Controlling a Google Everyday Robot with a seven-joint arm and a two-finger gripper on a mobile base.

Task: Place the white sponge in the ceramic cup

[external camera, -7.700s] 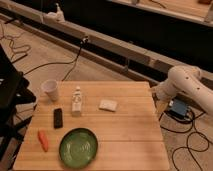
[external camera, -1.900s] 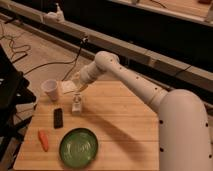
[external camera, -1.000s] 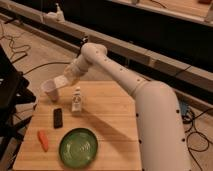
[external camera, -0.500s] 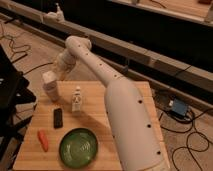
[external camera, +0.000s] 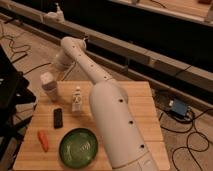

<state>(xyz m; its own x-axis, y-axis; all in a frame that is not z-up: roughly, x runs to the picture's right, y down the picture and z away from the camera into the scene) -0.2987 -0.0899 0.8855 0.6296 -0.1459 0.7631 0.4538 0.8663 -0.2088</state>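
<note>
The ceramic cup stands at the table's back left corner, white and handleless. My gripper is at the end of the long white arm, right above the cup's rim and touching or nearly touching it. The white sponge does not show anywhere on the table. A pale blocky shape sits at the gripper's tip over the cup, and I cannot tell whether that is the sponge or part of the gripper. The cup's opening is hidden by the gripper.
A small white bottle-like figure stands right of the cup. A black flat object, an orange carrot-like piece and a green plate lie on the wooden table. A blue box and cables are on the floor.
The arm swung left from the table's middle, past the white figure, to above the cup. The sponge is gone from where it lay at the table's middle.
</note>
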